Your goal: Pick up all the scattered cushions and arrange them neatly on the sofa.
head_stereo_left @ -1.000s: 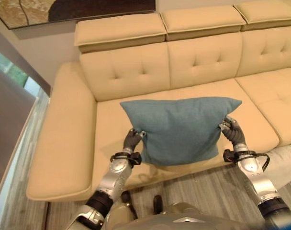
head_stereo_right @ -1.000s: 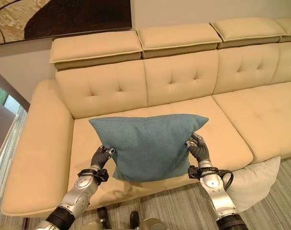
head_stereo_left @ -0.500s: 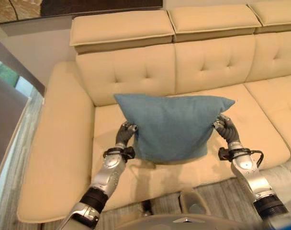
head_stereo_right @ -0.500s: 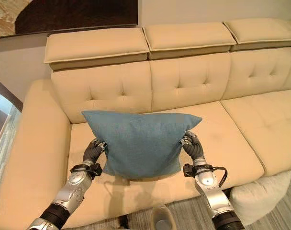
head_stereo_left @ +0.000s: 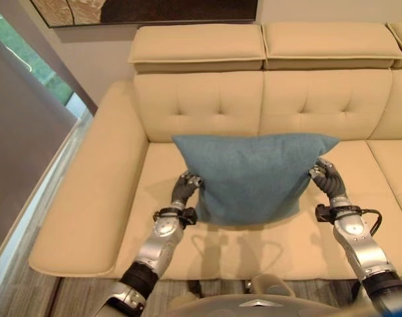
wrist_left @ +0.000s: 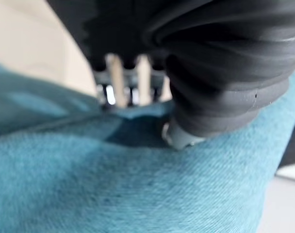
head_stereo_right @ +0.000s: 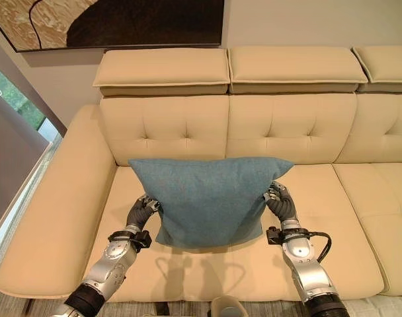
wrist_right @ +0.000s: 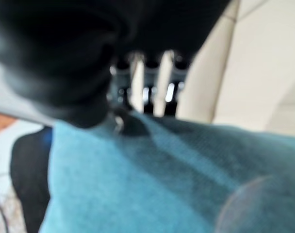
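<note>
Blue cushion (head_stereo_right: 207, 201) is held up in the air over the sofa (head_stereo_right: 188, 125) seat, in front of the backrest near the armrest end. Left hand (head_stereo_right: 143, 210) has its fingers curled around the cushion's left edge, right hand (head_stereo_right: 280, 201) same deal on the right edge. Both wrist views back that up w/ cloth bunched right at the fingers (wrist_left: 119, 82), so it's a pinch grip on both sides, nothing slack.

Imo the step now is setting it down against the backrest. To do it well: keep both hands level so it doesn't tilt, push fwd until the back face meets the tufted backrest, let the bottom edge touch the seat first, then let go w/ both hands at once. Dropping one side early would prob make it flop flat or slide off the front.

Orientation: cushion hangs upright-ish, broad face toward the cam. Long axis runs left-right, parallel to the backrest, top edge about level. Corners stick out at the top, the bottom narrows in a bit between the hands. That already lines up w/ the sofa, so no twist needed, just fwd and down.
</note>
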You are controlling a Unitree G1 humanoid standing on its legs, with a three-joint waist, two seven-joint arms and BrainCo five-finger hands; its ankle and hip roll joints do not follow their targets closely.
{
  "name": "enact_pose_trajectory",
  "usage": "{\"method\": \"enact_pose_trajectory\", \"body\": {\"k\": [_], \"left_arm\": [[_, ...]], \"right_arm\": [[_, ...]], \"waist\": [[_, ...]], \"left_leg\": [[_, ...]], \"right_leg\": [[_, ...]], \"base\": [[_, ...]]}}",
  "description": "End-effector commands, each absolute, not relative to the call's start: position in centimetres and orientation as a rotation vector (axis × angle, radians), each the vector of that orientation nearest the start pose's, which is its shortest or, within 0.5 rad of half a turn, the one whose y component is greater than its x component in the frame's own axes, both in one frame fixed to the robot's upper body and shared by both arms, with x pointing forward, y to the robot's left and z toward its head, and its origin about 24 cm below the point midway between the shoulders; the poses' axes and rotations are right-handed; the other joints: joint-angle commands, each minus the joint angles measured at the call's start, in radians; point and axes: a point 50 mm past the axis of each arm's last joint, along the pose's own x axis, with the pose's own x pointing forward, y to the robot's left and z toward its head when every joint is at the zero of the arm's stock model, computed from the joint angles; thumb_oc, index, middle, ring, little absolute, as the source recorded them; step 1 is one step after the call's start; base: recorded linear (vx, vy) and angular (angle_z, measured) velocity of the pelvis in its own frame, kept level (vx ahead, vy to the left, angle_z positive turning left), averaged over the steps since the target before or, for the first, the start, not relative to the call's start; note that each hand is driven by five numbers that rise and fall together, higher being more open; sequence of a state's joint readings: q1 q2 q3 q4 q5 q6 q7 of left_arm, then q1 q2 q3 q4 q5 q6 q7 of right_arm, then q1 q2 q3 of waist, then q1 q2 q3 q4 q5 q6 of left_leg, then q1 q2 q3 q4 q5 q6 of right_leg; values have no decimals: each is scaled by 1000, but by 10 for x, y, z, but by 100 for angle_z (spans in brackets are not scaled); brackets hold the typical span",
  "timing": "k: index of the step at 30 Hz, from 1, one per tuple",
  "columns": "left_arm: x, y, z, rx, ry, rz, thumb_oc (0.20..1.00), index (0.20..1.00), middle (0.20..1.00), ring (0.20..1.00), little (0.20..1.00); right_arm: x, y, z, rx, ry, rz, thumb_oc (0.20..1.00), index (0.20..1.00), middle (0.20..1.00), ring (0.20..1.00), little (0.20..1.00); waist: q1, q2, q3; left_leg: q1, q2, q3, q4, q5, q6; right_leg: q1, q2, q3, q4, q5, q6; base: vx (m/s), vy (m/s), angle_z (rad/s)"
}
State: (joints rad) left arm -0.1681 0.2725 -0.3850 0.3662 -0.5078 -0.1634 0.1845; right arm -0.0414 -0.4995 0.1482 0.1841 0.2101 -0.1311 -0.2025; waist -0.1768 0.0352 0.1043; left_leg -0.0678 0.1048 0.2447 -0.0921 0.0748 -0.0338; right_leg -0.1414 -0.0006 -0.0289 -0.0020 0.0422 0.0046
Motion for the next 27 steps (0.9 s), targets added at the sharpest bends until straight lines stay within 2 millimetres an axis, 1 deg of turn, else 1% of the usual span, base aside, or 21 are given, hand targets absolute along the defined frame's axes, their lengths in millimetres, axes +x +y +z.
{"method": "enact_pose_trajectory", "body": {"k": [1, 4, 5, 6, 9, 10, 11, 12, 13, 14, 15, 16, 18, 19, 20, 21, 22, 23, 25, 27], "left_arm": [[309, 111, 80, -89, -198, -176, 200, 200, 200, 200, 200], [326, 105, 104, -60, -275, -166, 200, 200, 200, 200, 200], [326, 105, 105, -60, -277, -165, 200, 200, 200, 200, 200], [337, 105, 121, -31, -325, -152, 200, 200, 200, 200, 200], [357, 104, 156, 36, -416, -123, 200, 200, 200, 200, 200], [361, 103, 165, 52, -441, -116, 200, 200, 200, 200, 200], [362, 104, 166, 52, -444, -116, 200, 200, 200, 200, 200], [371, 104, 188, 91, -496, -92, 200, 200, 200, 200, 200], [371, 104, 189, 92, -498, -91, 200, 200, 200, 200, 200], [374, 104, 200, 110, -524, -81, 200, 200, 200, 200, 200], [378, 106, 208, 118, -541, -66, 200, 200, 200, 200, 200], [380, 108, 224, 139, -587, -54, 200, 200, 200, 200, 200], [383, 108, 237, 149, -615, -39, 200, 200, 200, 200, 200], [384, 108, 238, 149, -616, -39, 200, 200, 200, 200, 200], [387, 110, 246, 168, -624, -19, 200, 200, 200, 200, 200], [387, 110, 246, 168, -624, -19, 200, 200, 200, 200, 200], [391, 114, 252, 184, -626, 2, 200, 200, 200, 200, 200], [392, 116, 256, 184, -631, 12, 200, 200, 200, 200, 200], [394, 117, 257, 178, -624, 22, 200, 200, 200, 200, 200], [400, 125, 256, 174, -586, 47, 200, 200, 200, 200, 200]], "right_arm": [[286, -198, 94, -265, -278, -20, 200, 200, 200, 200, 200], [304, -188, 116, -242, -355, -24, 200, 200, 200, 200, 200], [305, -187, 116, -242, -358, -24, 200, 200, 200, 200, 200], [316, -180, 132, -249, -408, -20, 200, 200, 200, 200, 200], [334, -167, 167, -268, -512, -19, 200, 200, 200, 200, 200], [339, -163, 176, -269, -538, -15, 200, 200, 200, 200, 200], [339, -162, 177, -269, -540, -15, 200, 200, 200, 200, 200], [348, -154, 197, -273, -591, -16, 200, 200, 200, 200, 200], [349, -154, 197, -273, -592, -16, 200, 200, 200, 200, 200], [353, -148, 211, -283, -629, -12, 200, 200, 200, 200, 200], [357, -145, 219, -285, -644, -15, 200, 200, 200, 200, 200], [361, -138, 238, -310, -693, -7, 200, 200, 200, 200, 200], [365, -128, 253, -312, -728, 6, 200, 200, 200, 200, 200], [365, -128, 254, -312, -729, 6, 200, 200, 200, 200, 200], [367, -121, 262, -315, -744, 15, 200, 200, 200, 200, 200], [367, -121, 262, -315, -745, 15, 200, 200, 200, 200, 200], [369, -118, 271, -336, -761, 23, 200, 200, 200, 200, 200], [370, -116, 274, -339, -767, 26, 200, 200, 200, 200, 200], [372, -115, 276, -343, -760, 28, 200, 200, 200, 200, 200], [381, -116, 276, -354, -719, 29, 200, 200, 200, 200, 200]], "waist": [[1, -82, -45], [7, -78, -20], [7, -78, -19], [10, -73, -4], [17, -68, 22], [19, -66, 27], [19, -65, 27], [25, -62, 36], [25, -63, 35], [29, -62, 44], [32, -63, 48], [39, -63, 57], [44, -64, 68], [44, -64, 69], [46, -66, 77], [46, -66, 77], [46, -66, 86], [47, -66, 93], [48, -65, 101], [55, -68, 117]], "left_leg": [[30, -20, 18, 80, -117, -32], [-6, -22, 18, 87, -117, -32], [-8, -22, 18, 88, -117, -32], [-40, -24, 19, 98, -117, -31], [-98, -27, 19, 117, -115, -30], [-117, -28, 17, 122, -113, -29], [-120, -28, 17, 124, -114, -29], [-152, -31, 15, 140, -116, -28], [-157, -32, 15, 139, -112, -28], [-170, -33, 12, 149, -116, -27], [-190, -36, 9, 157, -112, -26], [-205, -38, 6, 168, -118, -24], [-223, -39, 4, 179, -120, -24], [-223, -39, 4, 180, -120, -24], [-237, -40, -1, 185, -119, -24], [-238, -40, -1, 185, -119, -24], [-250, -40, -5, 188, -119, -25], [-259, -40, -7, 191, -118, -25], [-272, -41, -12, 198, -118, -25], [-303, -43, -23, 211, -117, -25]], "right_leg": [[2, -113, 9, 5, -37, 124], [-40, -117, 14, 21, -33, 125], [-43, -117, 14, 23, -33, 125], [-79, -120, 20, 35, -29, 126], [-141, -126, 29, 53, -18, 130], [-160, -127, 34, 59, -16, 131], [-164, -127, 34, 60, -16, 131], [-193, -128, 40, 71, -12, 133], [-198, -129, 41, 69, -8, 133], [-209, -130, 44, 74, -8, 134], [-222, -130, 47, 73, -1, 135], [-235, -128, 51, 75, 0, 135], [-250, -129, 56, 77, 6, 136], [-251, -129, 56, 77, 6, 136], [-262, -130, 58, 79, 9, 138], [-263, -130, 58, 79, 9, 138], [-275, -130, 60, 81, 11, 139], [-282, -129, 59, 82, 13, 139], [-293, -129, 60, 85, 14, 139], [-322, -126, 63, 92, 21, 139]], "base": [[-34, 19, -5], [-57, 22, 1], [-90, 26, 0], [-103, 31, 4], [-116, 37, 3], [-74, 26, -4], [-56, 27, -8], [-35, 12, -5], [-37, 23, -6], [-36, 11, -5], [-23, 25, -5], [-16, 22, -4], [11, 15, -6], [4, 2, -13], [-1, 2, -12], [1, 3, -8], [1, 0, -3], [0, 0, 0], [0, 0, 0], [0, 0, 0]]}}
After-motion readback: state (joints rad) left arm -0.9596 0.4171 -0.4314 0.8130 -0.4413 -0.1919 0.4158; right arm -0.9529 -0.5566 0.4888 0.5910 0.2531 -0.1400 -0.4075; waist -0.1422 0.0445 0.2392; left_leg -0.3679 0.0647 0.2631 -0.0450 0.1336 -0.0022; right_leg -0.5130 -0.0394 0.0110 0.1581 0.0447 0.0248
